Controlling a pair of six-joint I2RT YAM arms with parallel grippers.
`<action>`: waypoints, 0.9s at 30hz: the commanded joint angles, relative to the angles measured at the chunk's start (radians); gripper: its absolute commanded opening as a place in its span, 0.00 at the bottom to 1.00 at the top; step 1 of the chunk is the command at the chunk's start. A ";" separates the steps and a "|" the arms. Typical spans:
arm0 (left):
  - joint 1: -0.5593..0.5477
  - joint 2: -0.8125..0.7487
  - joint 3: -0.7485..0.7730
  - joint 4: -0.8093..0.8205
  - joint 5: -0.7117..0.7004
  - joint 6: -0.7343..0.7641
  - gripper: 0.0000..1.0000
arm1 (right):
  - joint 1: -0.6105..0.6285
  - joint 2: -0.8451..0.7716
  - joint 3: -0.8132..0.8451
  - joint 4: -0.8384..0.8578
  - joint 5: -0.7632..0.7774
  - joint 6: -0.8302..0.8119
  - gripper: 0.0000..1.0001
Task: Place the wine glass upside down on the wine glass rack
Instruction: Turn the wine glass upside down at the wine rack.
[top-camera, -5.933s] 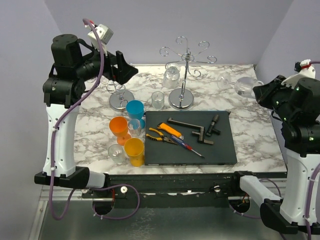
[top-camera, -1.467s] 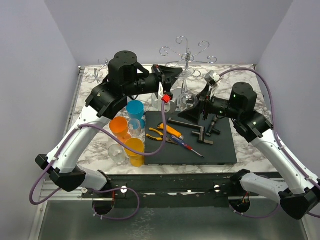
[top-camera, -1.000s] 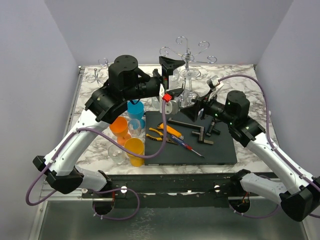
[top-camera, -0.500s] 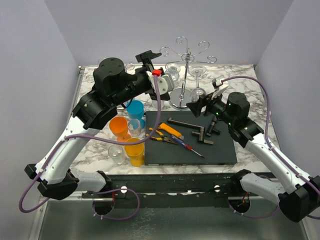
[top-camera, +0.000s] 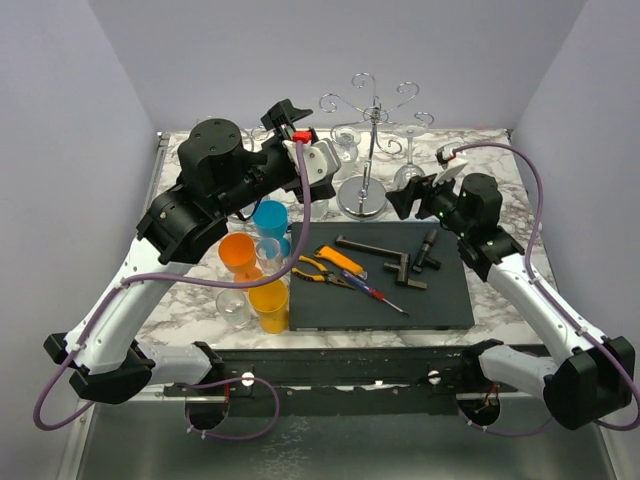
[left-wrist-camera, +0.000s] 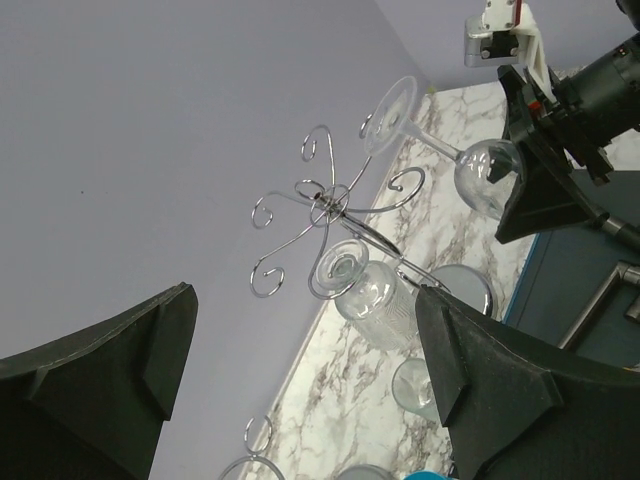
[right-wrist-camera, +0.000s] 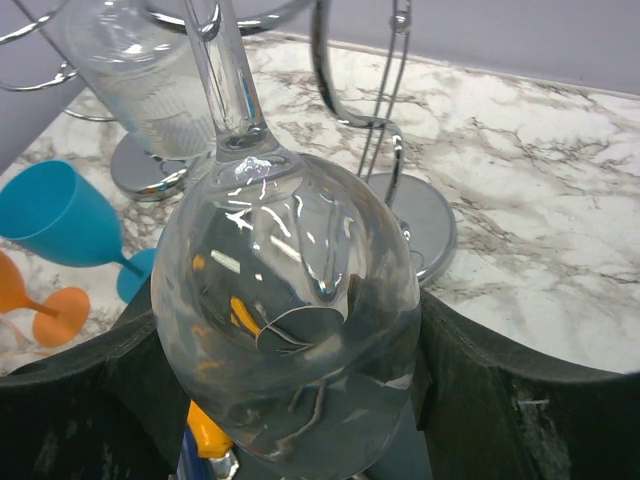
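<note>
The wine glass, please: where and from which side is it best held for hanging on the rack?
Grip the wine glass by its bowl, from the side, as the right pincer does now. It is inverted, so stem and foot are free above to slide into a hook of the rack.

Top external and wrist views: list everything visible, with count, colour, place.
chrome wire wine glass racks: two, silver, back centre and back left.
clear stemmed wine glass: one, transparent, foot up, right of the rack's pole.
ribbed clear glass: one, transparent, hanging from the rack.
blue plastic goblet, orange plastic goblet, yellow plastic goblet: one each, left of the mat.
small clear cups: two, transparent, among the goblets.
dark rectangular mat: one, black, front centre.
yellow-handled pliers, orange utility knife, red-handled screwdriver: one each, on the mat.
black metal tools: three, on the mat.
left claw: black, open, empty, left of the rack.
right claw: black, shut on the wine glass's bowl.
</note>
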 joint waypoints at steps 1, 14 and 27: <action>-0.003 -0.023 -0.015 -0.024 -0.027 -0.037 0.99 | -0.034 0.044 0.014 0.095 -0.050 -0.030 0.03; -0.004 -0.034 -0.021 -0.028 -0.032 -0.023 0.99 | -0.071 0.201 0.087 0.177 -0.126 -0.026 0.02; -0.003 -0.032 -0.031 -0.026 -0.031 -0.007 0.99 | -0.073 0.295 0.120 0.243 -0.216 -0.042 0.01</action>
